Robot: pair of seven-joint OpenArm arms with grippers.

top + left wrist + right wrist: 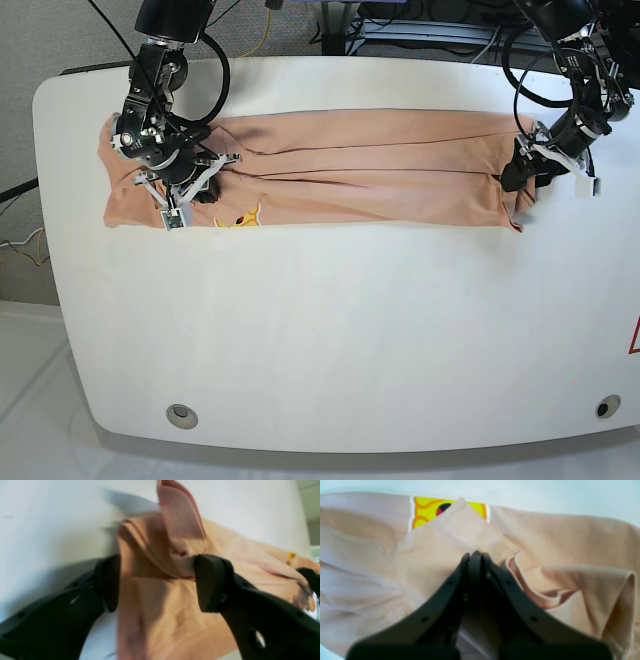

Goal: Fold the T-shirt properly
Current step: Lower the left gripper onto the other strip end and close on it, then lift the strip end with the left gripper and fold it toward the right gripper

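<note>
Left wrist view: left pincer [156, 582] spread wide, astride a raised fold of the peach soft-cotton T-shirt [175, 605], gripping nothing.

Right wrist view: right pincer [475, 557] clenched, tips on cloth beside the yellow printed patch [427, 510]; a pinch cannot be confirmed.

Base view: shirt folded into a long band across the white counter [330, 340], one pincer at each end.

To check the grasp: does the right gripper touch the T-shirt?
Touching. In the right wrist view the shut right gripper presses its tips into the T-shirt.
</note>
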